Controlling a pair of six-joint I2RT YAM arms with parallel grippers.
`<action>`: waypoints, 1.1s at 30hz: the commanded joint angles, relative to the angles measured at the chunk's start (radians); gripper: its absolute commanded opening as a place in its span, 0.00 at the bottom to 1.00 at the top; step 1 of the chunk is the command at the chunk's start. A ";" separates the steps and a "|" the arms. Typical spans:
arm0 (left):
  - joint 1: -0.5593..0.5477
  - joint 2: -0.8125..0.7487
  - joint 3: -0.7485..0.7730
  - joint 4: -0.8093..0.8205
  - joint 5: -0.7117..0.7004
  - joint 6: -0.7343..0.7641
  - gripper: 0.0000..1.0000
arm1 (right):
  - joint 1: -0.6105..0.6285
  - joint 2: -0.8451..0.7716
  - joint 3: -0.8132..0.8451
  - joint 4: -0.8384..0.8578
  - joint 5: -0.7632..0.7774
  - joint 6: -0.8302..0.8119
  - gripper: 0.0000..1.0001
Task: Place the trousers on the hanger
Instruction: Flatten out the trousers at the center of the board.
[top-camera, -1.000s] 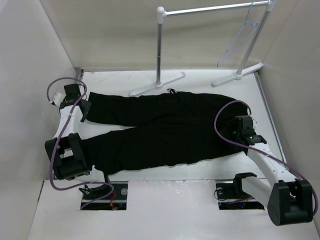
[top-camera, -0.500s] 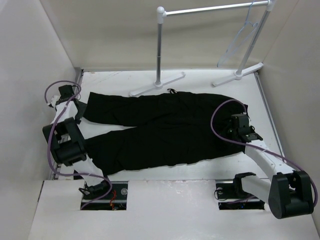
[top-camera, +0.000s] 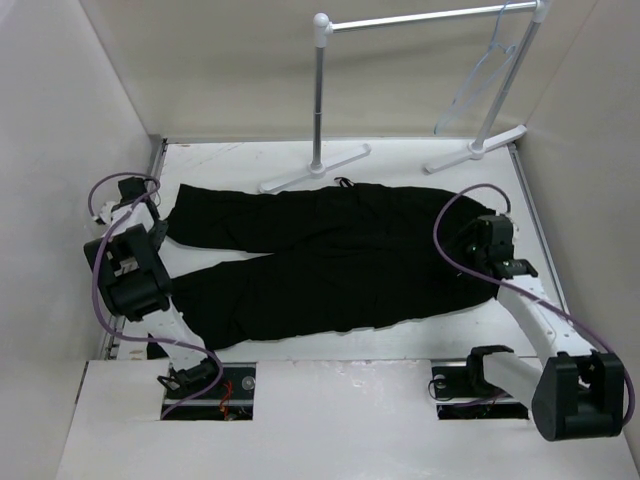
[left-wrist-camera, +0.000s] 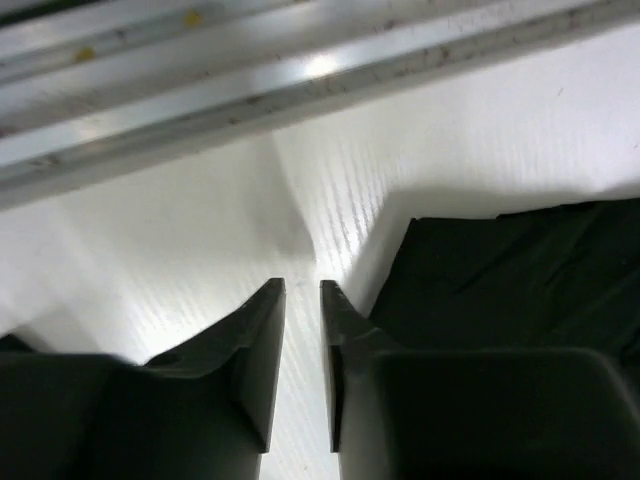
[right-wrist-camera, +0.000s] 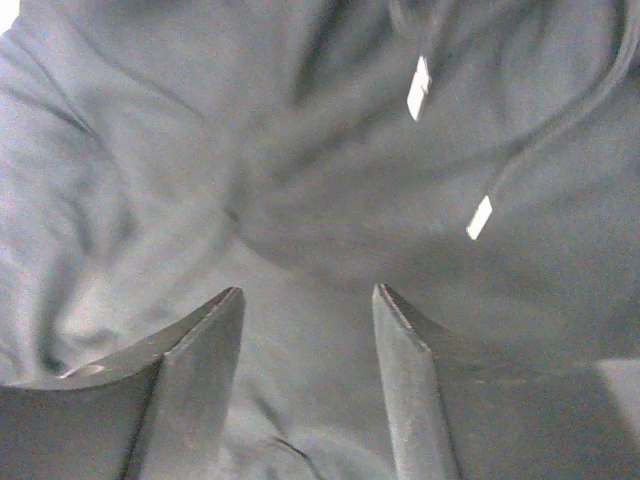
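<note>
You see the trousers lying flat on the table, just in front of the white garment rack. The hanger hangs from the rack's rail, at its right end. The left gripper sits beside the leg hems, jaws nearly closed on nothing. The right gripper hovers over the waistband, jaws parted, grasping nothing.

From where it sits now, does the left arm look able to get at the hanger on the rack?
Probably not. The left claw is at the trousers' leg end, far left, while the hanger hangs at the rack's far right end, beyond the trousers.
</note>
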 joint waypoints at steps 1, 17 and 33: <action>0.005 -0.125 0.036 -0.035 -0.073 -0.006 0.24 | -0.022 0.034 0.140 0.044 0.034 0.010 0.63; -0.249 0.196 0.476 0.017 0.061 0.033 0.60 | -0.312 0.719 0.642 0.136 0.089 -0.007 0.61; -0.231 0.511 0.702 -0.024 0.056 0.080 0.22 | -0.313 1.000 0.987 -0.117 0.173 -0.044 0.43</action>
